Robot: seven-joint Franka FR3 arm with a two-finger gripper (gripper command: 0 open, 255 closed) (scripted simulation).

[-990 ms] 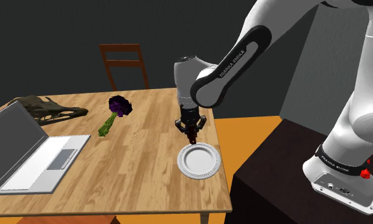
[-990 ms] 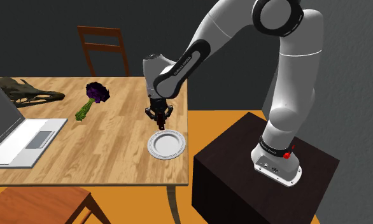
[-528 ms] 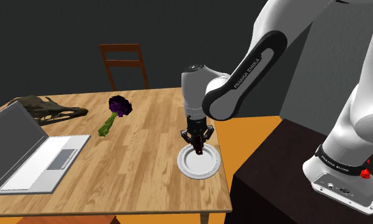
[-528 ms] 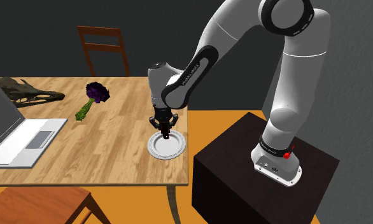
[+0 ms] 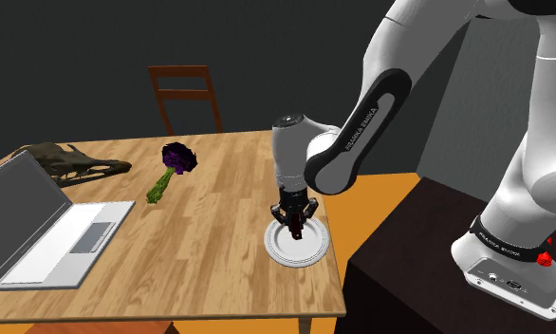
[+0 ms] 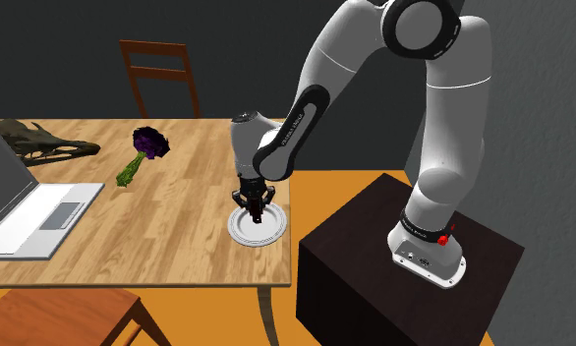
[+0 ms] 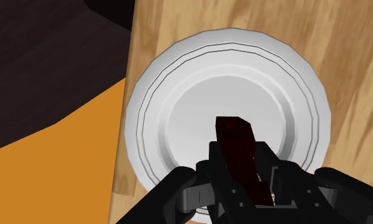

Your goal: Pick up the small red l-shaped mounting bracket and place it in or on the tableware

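Plate: a round white plate (image 5: 309, 252) (image 6: 241, 234) (image 7: 147, 114) lay near the right edge of the light wooden surface (image 5: 219, 204).
Bracket: the small dark-red bracket (image 7: 235, 137) hung over the plate's well; whether it touched the plate could not be told.
Hand: the black two-finger hand (image 5: 294, 226) (image 6: 256, 209) (image 7: 240, 167) pointed down, grasping the bracket.
Change: the hand had sunk lower than half a second before; the plate had kept its place.

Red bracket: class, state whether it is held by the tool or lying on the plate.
Held: the tool clasps the dark red bracket between its fingers, over the white plate.
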